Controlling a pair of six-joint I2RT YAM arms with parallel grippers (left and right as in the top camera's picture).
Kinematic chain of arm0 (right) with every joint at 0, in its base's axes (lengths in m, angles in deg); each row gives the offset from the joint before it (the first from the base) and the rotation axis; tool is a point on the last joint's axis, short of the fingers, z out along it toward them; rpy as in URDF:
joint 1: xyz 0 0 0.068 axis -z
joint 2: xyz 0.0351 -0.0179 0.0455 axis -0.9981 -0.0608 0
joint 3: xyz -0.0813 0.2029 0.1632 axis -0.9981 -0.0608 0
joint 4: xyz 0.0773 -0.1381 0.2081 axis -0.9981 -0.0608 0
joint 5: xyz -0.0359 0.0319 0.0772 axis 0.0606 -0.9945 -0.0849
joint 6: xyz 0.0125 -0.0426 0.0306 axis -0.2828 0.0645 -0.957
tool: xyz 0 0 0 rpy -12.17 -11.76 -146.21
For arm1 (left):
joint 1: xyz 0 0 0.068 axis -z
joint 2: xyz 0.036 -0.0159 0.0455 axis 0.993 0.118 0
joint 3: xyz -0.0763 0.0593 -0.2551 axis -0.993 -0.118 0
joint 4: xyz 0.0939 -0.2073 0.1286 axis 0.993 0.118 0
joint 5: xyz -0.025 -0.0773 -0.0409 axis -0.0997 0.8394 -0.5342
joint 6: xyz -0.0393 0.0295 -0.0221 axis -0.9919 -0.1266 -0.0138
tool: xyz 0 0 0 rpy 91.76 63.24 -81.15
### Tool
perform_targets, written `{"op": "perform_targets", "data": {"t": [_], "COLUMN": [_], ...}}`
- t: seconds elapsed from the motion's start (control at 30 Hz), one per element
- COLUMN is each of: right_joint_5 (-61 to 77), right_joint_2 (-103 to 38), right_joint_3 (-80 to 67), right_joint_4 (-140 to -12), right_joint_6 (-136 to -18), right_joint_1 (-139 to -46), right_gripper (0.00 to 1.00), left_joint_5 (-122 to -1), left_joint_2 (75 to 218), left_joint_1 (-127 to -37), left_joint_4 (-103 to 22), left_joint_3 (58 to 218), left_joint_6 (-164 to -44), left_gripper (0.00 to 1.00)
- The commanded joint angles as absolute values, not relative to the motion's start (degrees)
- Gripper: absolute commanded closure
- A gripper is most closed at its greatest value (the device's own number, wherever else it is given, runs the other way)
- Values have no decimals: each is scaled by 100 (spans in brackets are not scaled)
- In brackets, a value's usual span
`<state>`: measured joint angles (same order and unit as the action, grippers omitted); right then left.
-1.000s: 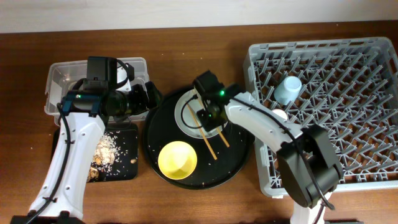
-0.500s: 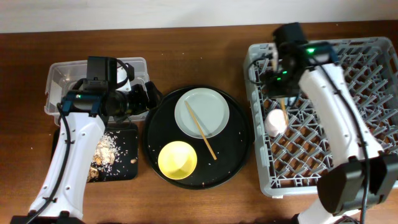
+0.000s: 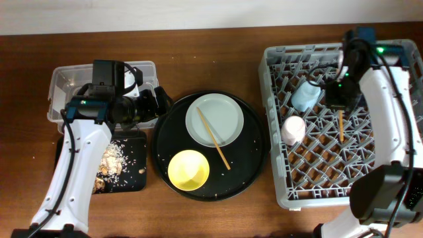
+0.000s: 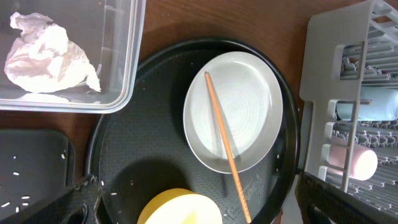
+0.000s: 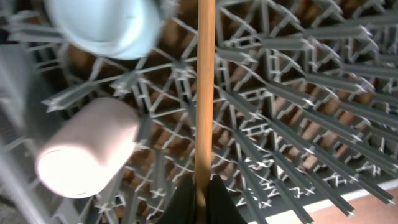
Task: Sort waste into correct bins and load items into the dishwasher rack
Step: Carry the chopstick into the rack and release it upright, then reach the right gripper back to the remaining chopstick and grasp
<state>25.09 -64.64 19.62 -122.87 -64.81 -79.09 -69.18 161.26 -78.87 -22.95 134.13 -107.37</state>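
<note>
My right gripper (image 3: 342, 100) is shut on one brown chopstick (image 3: 341, 125), held over the grey dishwasher rack (image 3: 396, 173); the stick runs up the middle of the right wrist view (image 5: 205, 87). A light blue cup (image 3: 306, 96) and a pink-white cup (image 3: 293, 129) lie in the rack's left part. The other chopstick (image 3: 213, 137) lies across the white plate (image 3: 228, 112) on the round black tray (image 3: 254, 165), beside the yellow bowl (image 3: 188, 169). My left gripper (image 3: 160, 106) is open and empty at the tray's left edge. The gold-brown wrapper is not in view.
A clear plastic box (image 3: 66, 78) at the far left holds a crumpled white tissue (image 4: 46, 53). In front of it a flat black tray (image 3: 134, 170) holds tan food scraps (image 3: 111, 158). Crumbs dot the round tray. Brown table surrounds everything.
My right gripper took one chopstick off the plate and carried it right, over the rack. One chopstick stays on the plate. The left arm has not moved.
</note>
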Motion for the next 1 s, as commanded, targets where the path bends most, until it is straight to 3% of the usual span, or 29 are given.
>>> {"op": "perform_targets", "data": {"t": [0.0, 0.27, 0.6, 0.7, 0.97], "right_joint_5": [2627, 2585, 2279, 2264, 1991], "right_joint_2": [-6453, -6462, -6528, -6532, -6528], "right_joint_3": [1662, 803, 762, 762, 773], "right_joint_4": [-12070, -10717, -10516, -10496, -10569], "right_joint_6": [-5895, -4787, -4601, -4514, -4848], "right_joint_1": [-7662, -7551, -7555, -7555, -7562], "right_gripper": [96, 96, 94, 70, 66], "left_joint_5": [-6940, -6940, -6940, -6940, -6940], "left_joint_2": [16113, 16113, 16113, 16113, 16113], "left_joint_1": [-7889, -7889, -7891, -7889, -7889], "left_joint_4": [-2288, -2288, -2286, -2288, -2288], "left_joint_3": [13422, 13422, 13422, 13422, 13422], "left_joint_6": [-10665, -10665, -10665, -10665, -10665], "left_gripper": [1, 1, 1, 1, 1]}}
